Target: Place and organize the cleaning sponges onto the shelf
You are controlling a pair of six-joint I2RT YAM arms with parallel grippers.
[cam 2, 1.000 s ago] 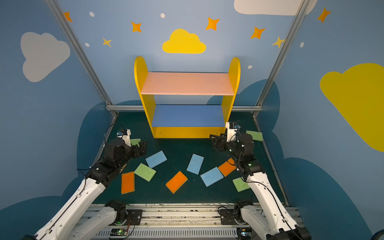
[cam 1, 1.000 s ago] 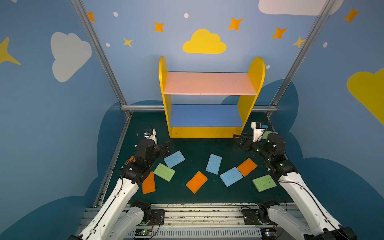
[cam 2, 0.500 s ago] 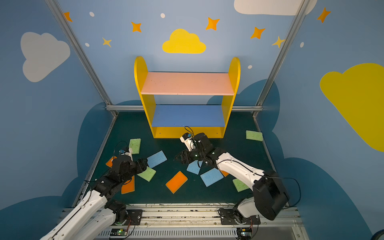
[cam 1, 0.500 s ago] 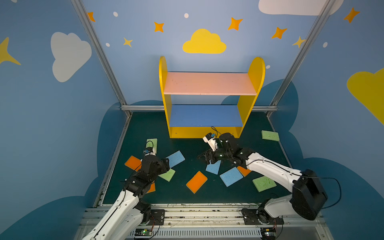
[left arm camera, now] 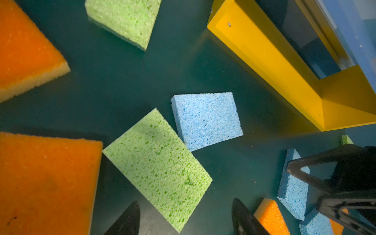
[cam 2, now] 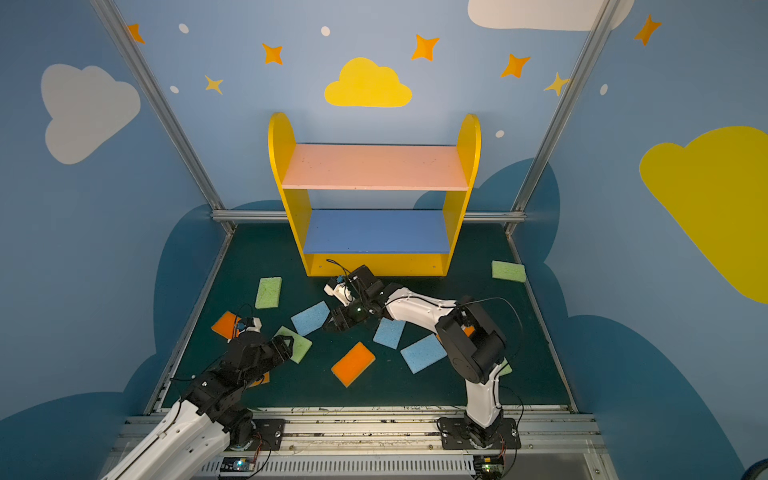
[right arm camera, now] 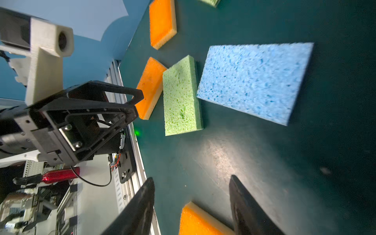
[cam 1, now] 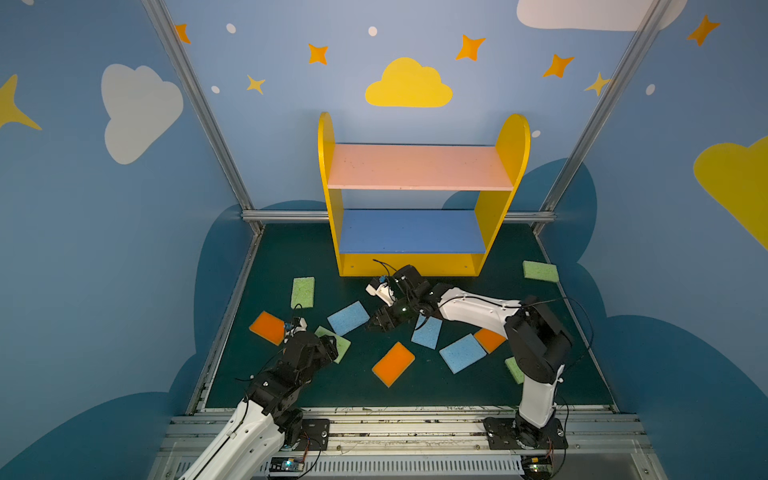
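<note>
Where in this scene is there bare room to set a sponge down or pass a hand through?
The pink board and blue board of the shelf are bare. The mat is free between the shelf and the far-right green sponge, and along the front rail. The middle, before the shelf, is crowded with sponges.

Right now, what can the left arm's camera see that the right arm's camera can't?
Only the left wrist view shows the shelf, seen at its yellow base, and another light blue sponge farther off. Only the right wrist view shows the left arm's white camera and the silver rail along the table's edge. Both show the same green sponge, with a blue sponge on one side and an orange sponge on the other.
</note>
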